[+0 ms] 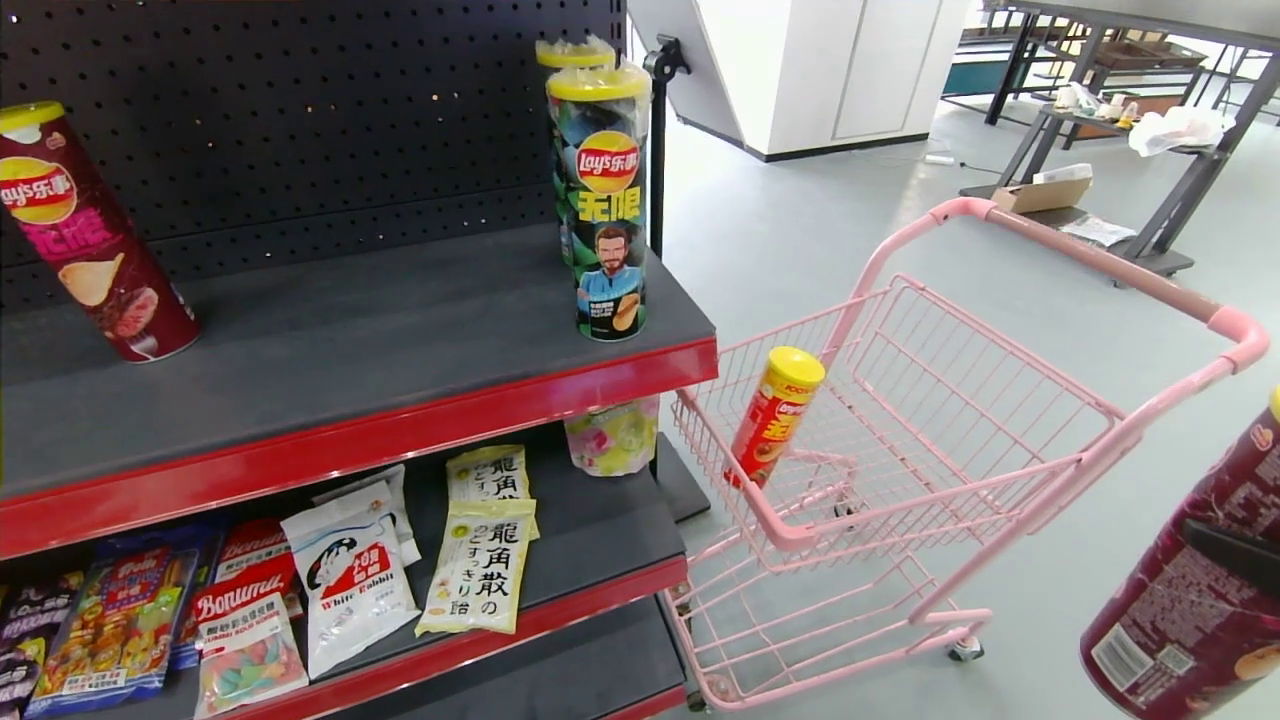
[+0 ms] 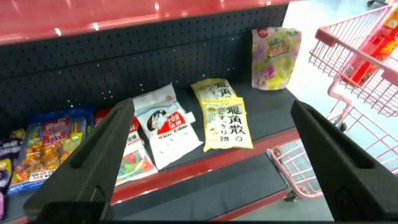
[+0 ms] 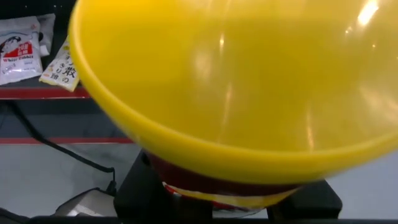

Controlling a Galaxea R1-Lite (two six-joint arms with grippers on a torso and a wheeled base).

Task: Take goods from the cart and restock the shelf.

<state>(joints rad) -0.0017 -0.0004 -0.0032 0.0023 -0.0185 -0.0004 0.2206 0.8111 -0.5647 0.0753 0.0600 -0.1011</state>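
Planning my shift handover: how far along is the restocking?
Looks done: one maroon can and two green cans stand on the top shelf. In hand: the right gripper grips a second maroon can, away from the shelf. Left: a yellow-lidded can leans in the cart; the left gripper is open, empty.

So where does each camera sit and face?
Head view: on the head, looking down at shelf and pink cart; right end effector holds a maroon can.
Left wrist view: on that wrist, facing yellow bags between open left end effector fingers.
Right wrist view: on that wrist, facing the can's yellow lid.
Shared: head and left wrist see bags and cart.
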